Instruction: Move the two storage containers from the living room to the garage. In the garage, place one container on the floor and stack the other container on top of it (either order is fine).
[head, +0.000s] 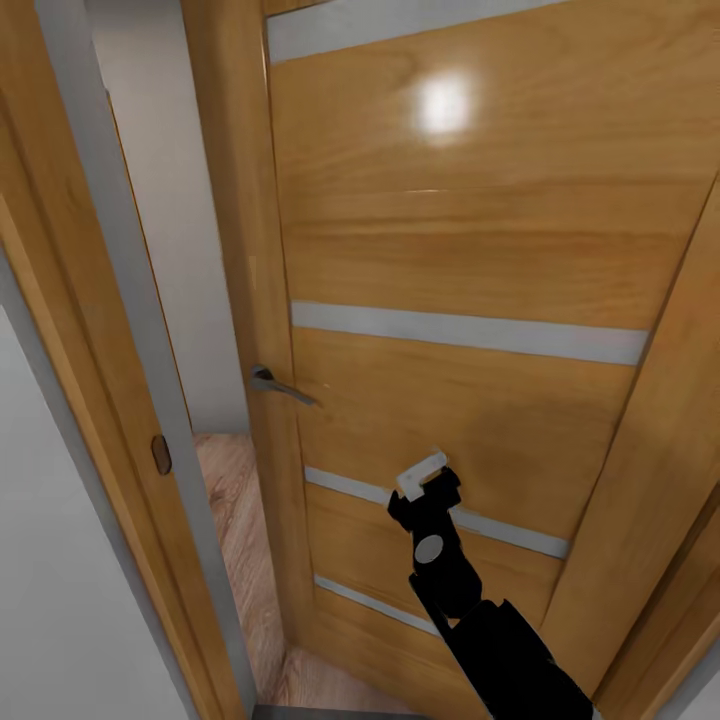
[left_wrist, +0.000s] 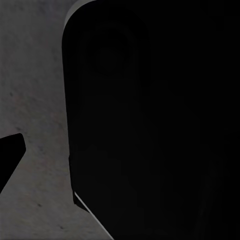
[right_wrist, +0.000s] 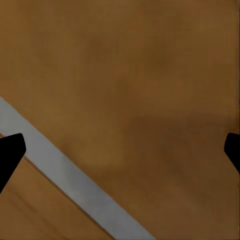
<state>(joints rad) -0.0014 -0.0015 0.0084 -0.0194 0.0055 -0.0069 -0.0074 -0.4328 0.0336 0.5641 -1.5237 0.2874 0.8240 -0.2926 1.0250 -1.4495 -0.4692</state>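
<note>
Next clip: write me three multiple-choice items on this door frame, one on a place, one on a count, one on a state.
1. Where is the right gripper?
A. at the door's lower panels
B. on the door handle
C. on the floor

2. How many grey stripes cross the door?
A. one
B. two
C. four

3. The door is:
A. shut flush
C. off its hinges
B. ajar, with wood flooring showing past its edge

Key: 1 A, the gripper sits low against the door, below the handle; 2 C, head view shows four stripes; 3 B, a gap shows flooring.
</note>
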